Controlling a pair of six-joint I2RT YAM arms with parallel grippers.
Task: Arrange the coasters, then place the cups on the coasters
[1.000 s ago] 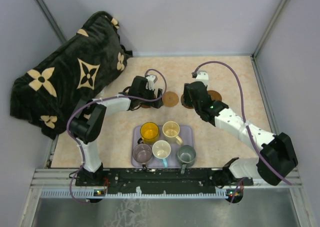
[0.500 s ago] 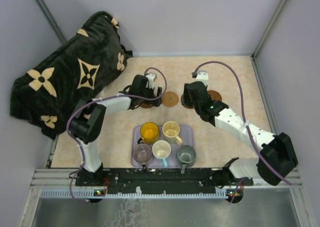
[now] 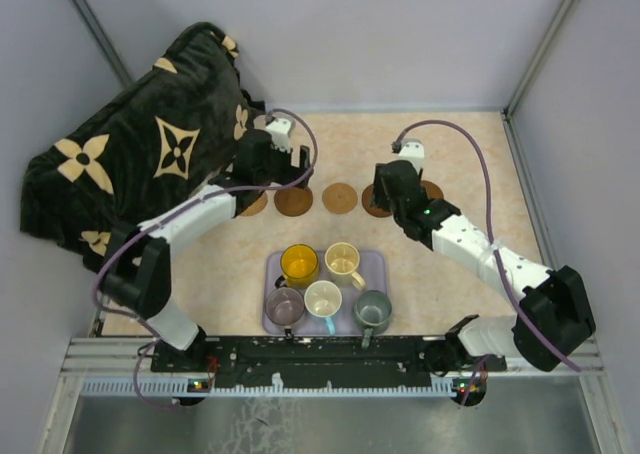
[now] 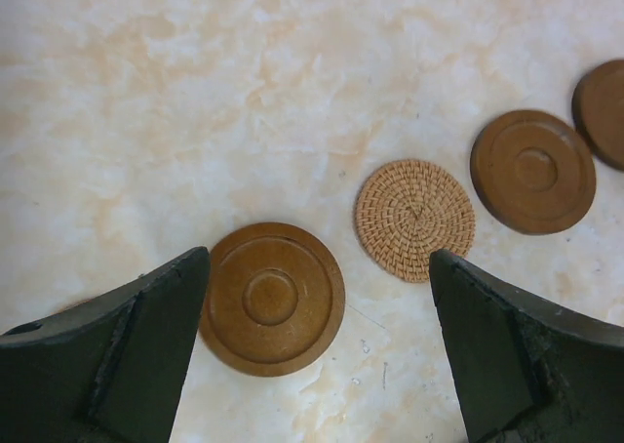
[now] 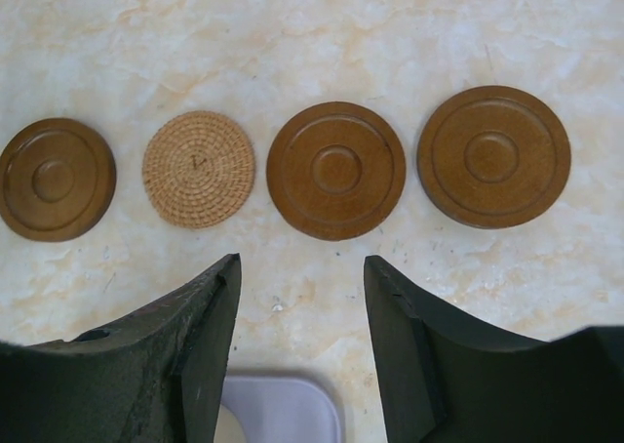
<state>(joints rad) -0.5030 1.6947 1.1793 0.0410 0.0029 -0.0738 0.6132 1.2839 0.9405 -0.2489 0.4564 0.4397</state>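
Note:
Five coasters lie in a row behind the tray: wooden ones (image 3: 252, 204) (image 3: 293, 201), a woven one (image 3: 340, 197), a wooden one (image 3: 377, 202) half under my right gripper (image 3: 383, 206), and one at the far right (image 3: 430, 189). Five cups stand in the lavender tray (image 3: 375, 264): yellow (image 3: 298, 264), cream (image 3: 342, 260), mauve (image 3: 284, 304), white (image 3: 323, 299), grey-green (image 3: 372, 309). My left gripper (image 4: 319, 267) hangs wide open above a wooden coaster (image 4: 272, 298), next to the woven coaster (image 4: 414, 220). My right gripper (image 5: 301, 264) is open and holds nothing, just short of a wooden coaster (image 5: 336, 170).
A dark patterned cushion (image 3: 140, 154) fills the back left corner, close to my left arm. Grey walls enclose the tabletop on three sides. A tray corner (image 5: 283, 409) shows under my right gripper. Purple cables loop over both arms.
My left gripper has pulled back and to the left, uncovering the two leftmost coasters. My right arm has barely shifted. The cups have not moved.

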